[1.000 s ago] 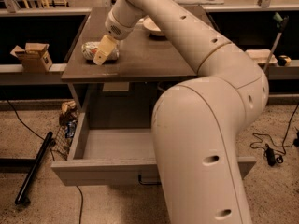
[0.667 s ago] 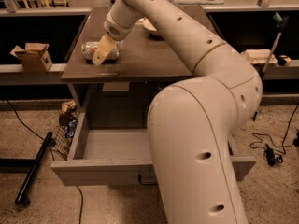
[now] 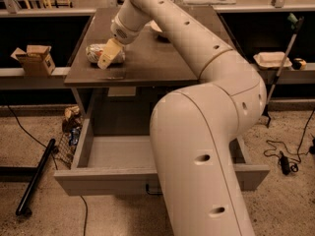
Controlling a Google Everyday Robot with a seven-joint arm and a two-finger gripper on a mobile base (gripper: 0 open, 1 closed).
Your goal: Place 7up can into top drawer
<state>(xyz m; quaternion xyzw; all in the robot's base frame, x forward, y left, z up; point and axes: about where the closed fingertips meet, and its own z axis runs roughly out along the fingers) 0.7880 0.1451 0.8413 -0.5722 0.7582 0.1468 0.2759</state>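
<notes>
On the left of the bench (image 3: 147, 68), the pincer (image 3: 109, 54) is sitting against the 7up can (image 3: 96, 53), having edged only slightly leftward; whether it is clenched, I cannot tell. The can is still lying there unlifted, while the top drawer (image 3: 106, 180) is standing open below.
</notes>
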